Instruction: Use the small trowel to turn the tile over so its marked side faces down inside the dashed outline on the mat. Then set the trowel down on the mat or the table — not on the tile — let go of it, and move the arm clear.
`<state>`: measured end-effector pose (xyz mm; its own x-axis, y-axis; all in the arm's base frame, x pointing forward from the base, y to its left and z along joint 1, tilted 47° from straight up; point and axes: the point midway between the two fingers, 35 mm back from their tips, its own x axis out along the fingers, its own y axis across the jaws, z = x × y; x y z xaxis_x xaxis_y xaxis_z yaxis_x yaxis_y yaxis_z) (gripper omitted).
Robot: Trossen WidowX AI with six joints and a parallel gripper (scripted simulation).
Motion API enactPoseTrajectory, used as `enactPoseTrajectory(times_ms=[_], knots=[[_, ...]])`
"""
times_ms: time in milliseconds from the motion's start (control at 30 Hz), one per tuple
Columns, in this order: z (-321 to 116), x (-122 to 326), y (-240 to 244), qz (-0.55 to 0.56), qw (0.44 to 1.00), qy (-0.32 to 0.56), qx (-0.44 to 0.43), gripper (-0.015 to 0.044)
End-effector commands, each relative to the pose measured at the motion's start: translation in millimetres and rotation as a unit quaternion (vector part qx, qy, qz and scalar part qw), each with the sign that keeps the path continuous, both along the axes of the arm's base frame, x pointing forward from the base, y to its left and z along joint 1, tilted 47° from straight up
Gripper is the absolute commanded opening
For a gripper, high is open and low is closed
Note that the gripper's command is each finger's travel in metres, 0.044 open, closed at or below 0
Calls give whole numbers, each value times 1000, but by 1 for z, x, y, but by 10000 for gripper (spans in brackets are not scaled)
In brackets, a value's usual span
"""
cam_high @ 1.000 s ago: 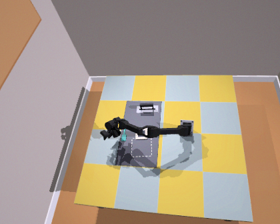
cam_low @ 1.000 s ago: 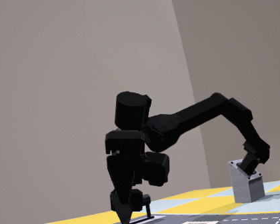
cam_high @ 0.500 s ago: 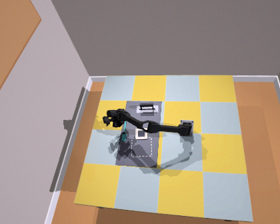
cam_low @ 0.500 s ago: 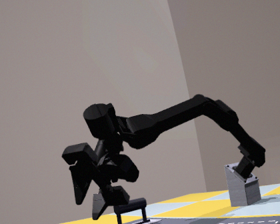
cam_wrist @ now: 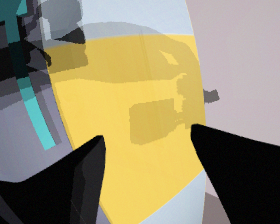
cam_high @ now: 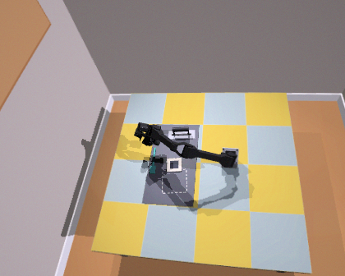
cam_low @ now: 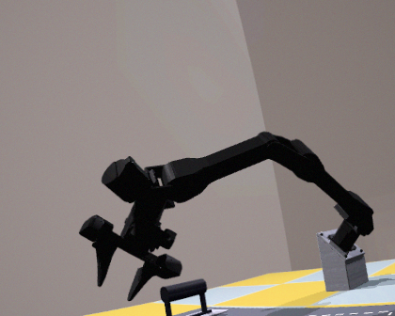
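Note:
The small teal trowel (cam_high: 153, 167) (cam_wrist: 37, 116) lies along the left part of the dark mat (cam_high: 153, 195), partly under the arm's shadow. The tile (cam_high: 174, 159), a pale square with a dark square in its middle, lies flat on the mat right of the trowel. The dashed outline (cam_high: 173, 193) is just below the tile in the top view; whether the tile's lower edge overlaps it is hard to tell. My gripper (cam_low: 115, 292) (cam_wrist: 148, 137) is open, with nothing between its fingers, raised near the mat's upper left edge, away from trowel and tile.
A pale plate with a black bar handle (cam_high: 181, 131) (cam_low: 184, 290) stands at the mat's upper end, right of the gripper in the top view. The arm reaches over the mat from its grey base (cam_low: 336, 263) on the right. The table (cam_high: 223, 234) is chequered yellow and light blue.

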<state>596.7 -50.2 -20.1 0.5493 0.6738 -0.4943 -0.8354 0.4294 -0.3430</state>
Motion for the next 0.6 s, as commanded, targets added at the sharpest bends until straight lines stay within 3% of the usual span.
enactPoseTrajectory(times_ms=[0, 567], knots=[[-20, -15, -20, -36, 997, 69, 11, 270], [-81, -96, -77, -151, 932, 322, 66, 270]])
